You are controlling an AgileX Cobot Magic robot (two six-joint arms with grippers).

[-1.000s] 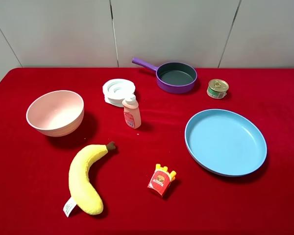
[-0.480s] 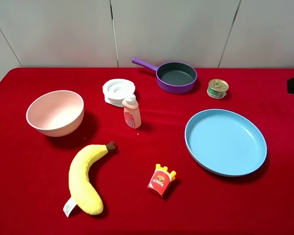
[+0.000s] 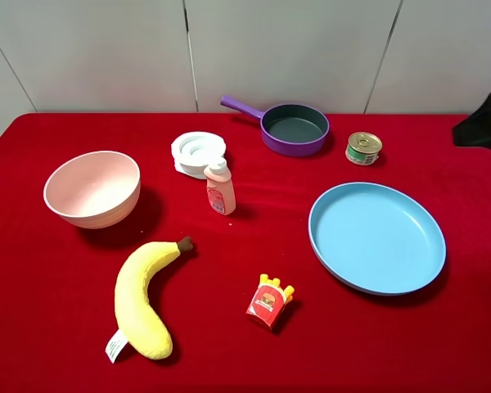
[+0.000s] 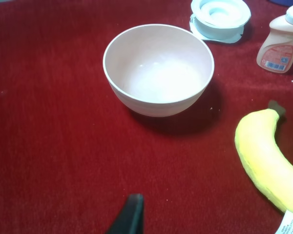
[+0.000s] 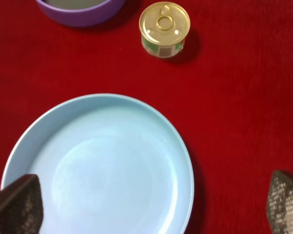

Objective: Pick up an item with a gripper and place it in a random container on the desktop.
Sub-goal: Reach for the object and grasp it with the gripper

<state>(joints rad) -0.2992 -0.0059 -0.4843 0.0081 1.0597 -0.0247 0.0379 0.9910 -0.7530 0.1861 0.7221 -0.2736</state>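
A: Near edge of the worktop [image 3: 33, 327]?
B: Plush banana [image 3: 143, 299] and fries packet [image 3: 269, 304]; beyond them, pink bowl [image 3: 92, 188] at left, blue plate [image 3: 376, 237] at right.
A: Tin can [image 3: 363, 148]?
B: Upright at the far side, just beside the purple pan [image 3: 295, 128], beyond the plate, untouched; right pincer [image 5: 150, 204] spread wide, holding nothing, apart from the can; left pincer [image 4: 129, 214]: one tip shown, opening cannot be told.

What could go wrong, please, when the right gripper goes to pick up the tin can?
The tin can stands near the purple frying pan, so the open right gripper might bump the pan. The pink bowl sits far off beyond the bottle; a low carry could topple that bottle.
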